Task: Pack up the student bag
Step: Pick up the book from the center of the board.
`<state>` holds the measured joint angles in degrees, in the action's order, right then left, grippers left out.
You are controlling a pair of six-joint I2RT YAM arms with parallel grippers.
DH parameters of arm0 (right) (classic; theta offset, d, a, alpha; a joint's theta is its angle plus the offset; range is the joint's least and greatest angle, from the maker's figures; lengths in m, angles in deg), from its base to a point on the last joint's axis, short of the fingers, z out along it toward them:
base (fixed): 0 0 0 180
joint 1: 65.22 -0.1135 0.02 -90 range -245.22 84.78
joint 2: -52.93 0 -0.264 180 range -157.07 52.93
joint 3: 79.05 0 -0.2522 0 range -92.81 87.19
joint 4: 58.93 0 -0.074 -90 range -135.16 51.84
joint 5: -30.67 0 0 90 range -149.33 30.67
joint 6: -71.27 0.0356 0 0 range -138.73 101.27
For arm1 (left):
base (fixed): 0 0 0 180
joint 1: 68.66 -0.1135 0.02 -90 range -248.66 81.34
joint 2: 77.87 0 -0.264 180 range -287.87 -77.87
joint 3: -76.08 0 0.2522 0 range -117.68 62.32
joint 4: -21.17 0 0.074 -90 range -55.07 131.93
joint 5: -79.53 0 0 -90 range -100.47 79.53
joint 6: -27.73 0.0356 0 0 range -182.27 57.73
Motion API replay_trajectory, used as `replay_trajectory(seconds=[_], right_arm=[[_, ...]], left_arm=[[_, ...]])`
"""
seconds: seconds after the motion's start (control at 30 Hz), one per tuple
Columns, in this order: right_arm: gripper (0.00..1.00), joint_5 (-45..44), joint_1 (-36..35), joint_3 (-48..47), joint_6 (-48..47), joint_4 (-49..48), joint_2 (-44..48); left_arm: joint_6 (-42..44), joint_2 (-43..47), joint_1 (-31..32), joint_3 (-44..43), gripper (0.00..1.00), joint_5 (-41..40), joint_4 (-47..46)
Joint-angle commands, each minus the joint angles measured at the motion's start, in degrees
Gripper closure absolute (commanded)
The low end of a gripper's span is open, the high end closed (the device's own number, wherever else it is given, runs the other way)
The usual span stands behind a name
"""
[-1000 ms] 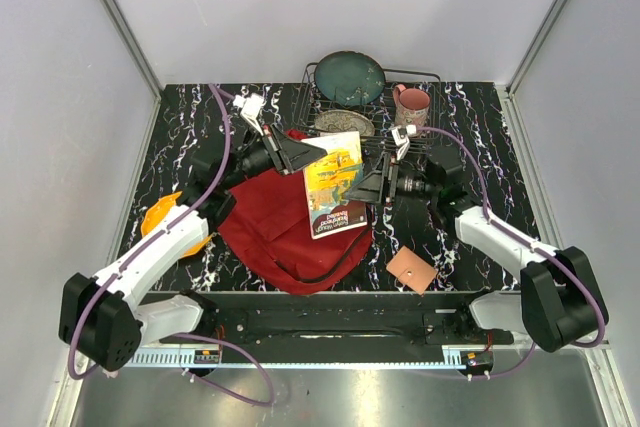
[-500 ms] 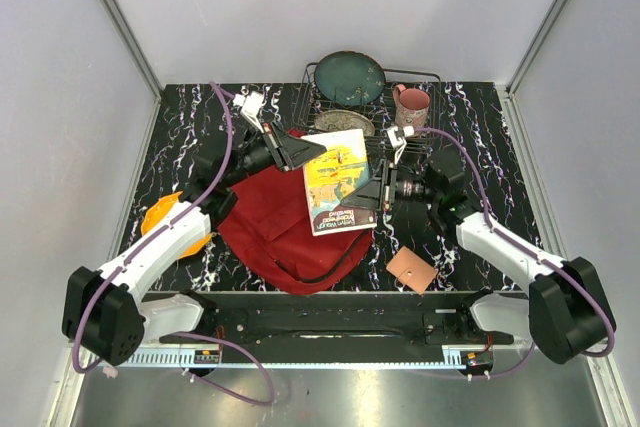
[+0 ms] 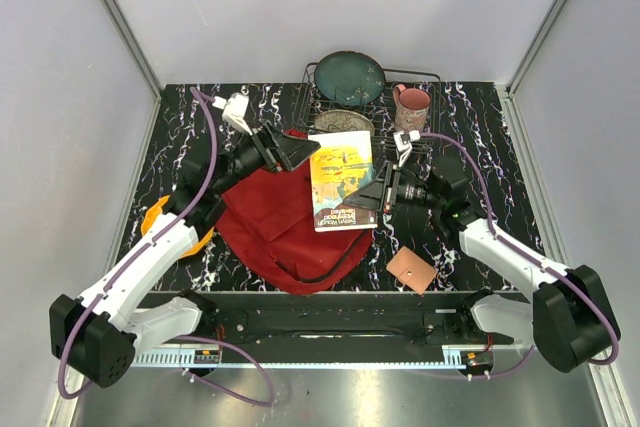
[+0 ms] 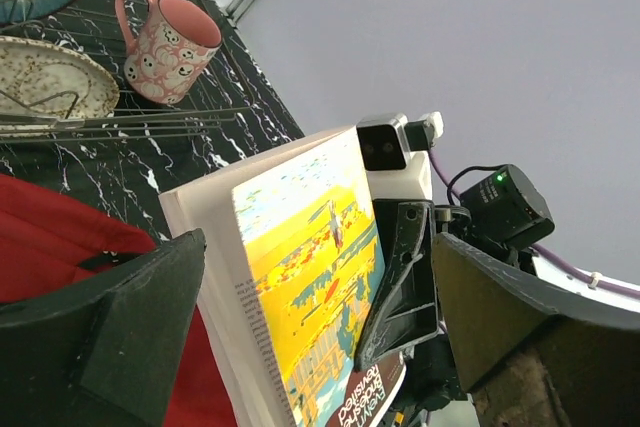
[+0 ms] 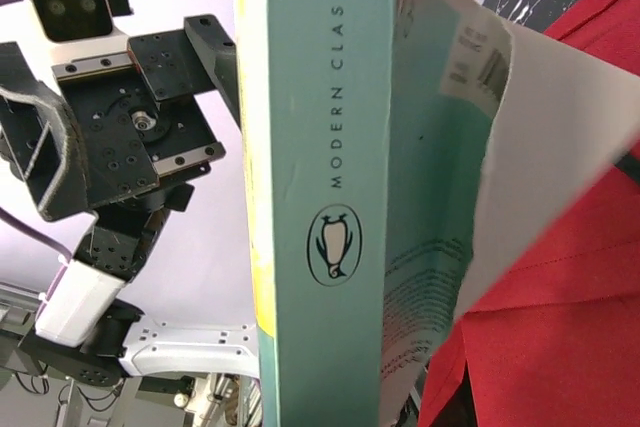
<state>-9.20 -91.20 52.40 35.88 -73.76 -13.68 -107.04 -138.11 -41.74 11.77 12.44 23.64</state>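
The student bag (image 3: 275, 232), a soft red backpack, lies slumped in the middle of the table between the arms. Above its right part hangs a paperback book (image 3: 343, 179) with a yellow and teal cover. My right gripper (image 3: 380, 190) is shut on the book's right edge; in the left wrist view one of its black fingers (image 4: 405, 277) lies against the cover (image 4: 310, 277). My left gripper (image 3: 298, 152) stands wide open at the book's left side, its jaws straddling the book without pressing it. The right wrist view is filled by the book's teal spine (image 5: 325, 197), with red bag fabric (image 5: 560, 317) behind.
A wire dish rack (image 3: 312, 75) at the back holds a teal plate (image 3: 348, 77) and a speckled plate (image 3: 345, 123). A pink mug (image 3: 411, 105) stands beside it. An orange object (image 3: 158, 215) lies under the left arm. A brown square (image 3: 411, 269) lies front right.
The book has passed from my left gripper to my right. The right gripper closed on it, then the left opened and drew back a little to the left.
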Motion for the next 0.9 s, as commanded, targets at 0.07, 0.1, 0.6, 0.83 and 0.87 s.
replay_trajectory(seconds=[0.07, 0.1, 0.6, 0.83, 0.87], right_arm=[[1.00, 1.19, -0.13, -0.72, 6.46, -15.67, 1.66], [1.00, 1.72, -0.13, -0.64, 7.26, -17.09, 1.40], [1.00, 6.47, -0.13, 0.42, 18.52, -34.42, -2.73], [1.00, 7.35, -0.21, 0.42, 17.90, -33.98, -4.05], [1.00, 7.96, -0.21, 0.25, 17.73, -33.72, -4.40]], left_arm=[[-1.28, -2.59, 0.06, 0.62, 0.01, 0.20, -3.64], [-2.59, -2.94, 0.07, 0.97, 0.01, 0.46, -5.83], [-15.50, -11.11, 0.07, 4.84, 0.01, 11.09, -32.11], [-18.94, -13.40, 0.07, 4.84, 0.17, 15.92, -40.29], [-19.12, -13.49, 0.07, 4.75, 0.31, 16.19, -40.82]])
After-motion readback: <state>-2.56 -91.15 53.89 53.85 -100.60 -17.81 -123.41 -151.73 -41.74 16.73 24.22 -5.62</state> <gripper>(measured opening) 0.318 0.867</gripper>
